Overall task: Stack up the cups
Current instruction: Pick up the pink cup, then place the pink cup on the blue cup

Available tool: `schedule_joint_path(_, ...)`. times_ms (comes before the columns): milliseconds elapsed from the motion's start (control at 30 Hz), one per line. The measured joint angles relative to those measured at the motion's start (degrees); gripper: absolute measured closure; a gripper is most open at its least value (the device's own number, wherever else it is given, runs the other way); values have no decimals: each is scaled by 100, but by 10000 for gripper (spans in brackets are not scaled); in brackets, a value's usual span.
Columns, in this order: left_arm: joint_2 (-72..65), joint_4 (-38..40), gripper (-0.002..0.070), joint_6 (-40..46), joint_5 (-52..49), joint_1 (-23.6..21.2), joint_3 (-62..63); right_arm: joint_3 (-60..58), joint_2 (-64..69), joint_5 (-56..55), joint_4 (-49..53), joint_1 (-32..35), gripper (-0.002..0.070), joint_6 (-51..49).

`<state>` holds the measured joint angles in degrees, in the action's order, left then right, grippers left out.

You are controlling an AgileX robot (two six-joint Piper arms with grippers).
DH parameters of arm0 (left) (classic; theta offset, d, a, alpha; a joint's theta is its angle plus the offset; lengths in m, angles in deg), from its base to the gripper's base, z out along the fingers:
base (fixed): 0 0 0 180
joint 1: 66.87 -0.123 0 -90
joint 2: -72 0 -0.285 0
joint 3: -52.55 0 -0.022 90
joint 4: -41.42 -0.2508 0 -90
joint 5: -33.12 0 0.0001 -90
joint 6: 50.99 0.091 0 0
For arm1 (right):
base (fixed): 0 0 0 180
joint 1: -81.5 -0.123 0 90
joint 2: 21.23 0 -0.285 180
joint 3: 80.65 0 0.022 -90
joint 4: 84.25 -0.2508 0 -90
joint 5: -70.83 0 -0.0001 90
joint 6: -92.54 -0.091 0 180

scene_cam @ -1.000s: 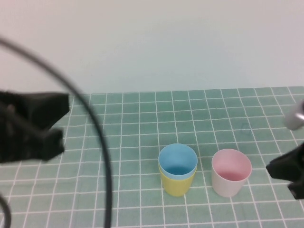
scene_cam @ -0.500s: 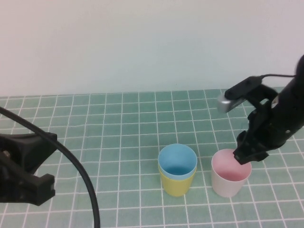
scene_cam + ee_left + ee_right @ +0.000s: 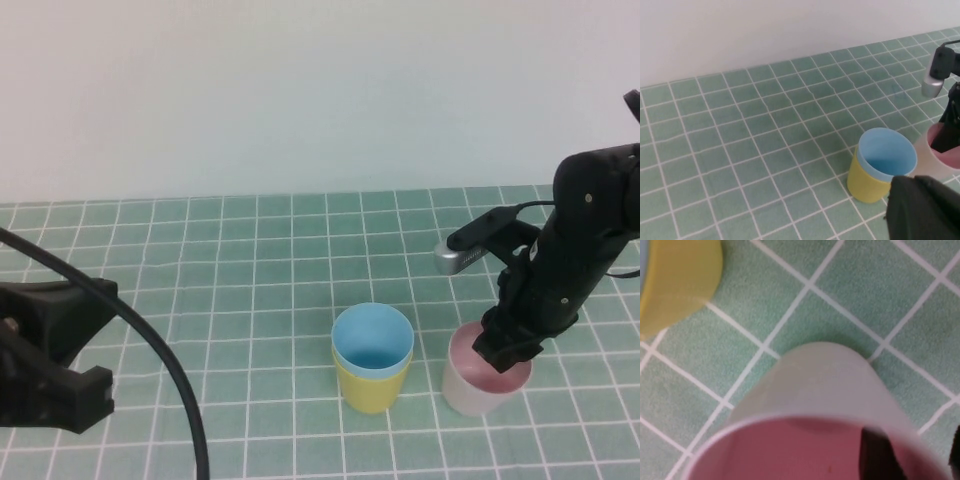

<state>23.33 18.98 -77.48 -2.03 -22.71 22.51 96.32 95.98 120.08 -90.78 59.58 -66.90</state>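
Two smooth cups were nested, blue cup [image 3: 373,337] inside yellow cup [image 3: 371,384], on the green tiled mat [image 3: 260,300]. Beside them, my right gripper [image 3: 505,352] straddled the pink cup's [image 3: 470,385] rim, fingers spread. My left gripper [image 3: 55,355] waited aside; its fingers were shut.

Three round plastic cups: one blue cup [image 3: 373,338] nested inside one yellow cup [image 3: 369,388], and one white cup with a pink interior [image 3: 468,388] just beside them. One green tiled table mat [image 3: 260,270]. Two black grippers: the right gripper [image 3: 508,347] at the pink-lined cup's rim, the left gripper [image 3: 50,350] at the table's left edge.
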Motion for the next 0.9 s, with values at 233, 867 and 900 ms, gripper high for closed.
schedule_joint_path(233, 0, 0, 676, -17, 0, 0, 0, 13, -1, 91, 130, 0, 466, -12)
schedule_joint_path(867, 9, -1509, 676, -1328, -492, 0, -388, 2916, -473, 2077, 108, -318, 650, -307)
schedule_joint_path(900, 9, -1620, 676, -1456, -445, 0, -453, 3012, -486, 2085, 56, -466, 650, -307)
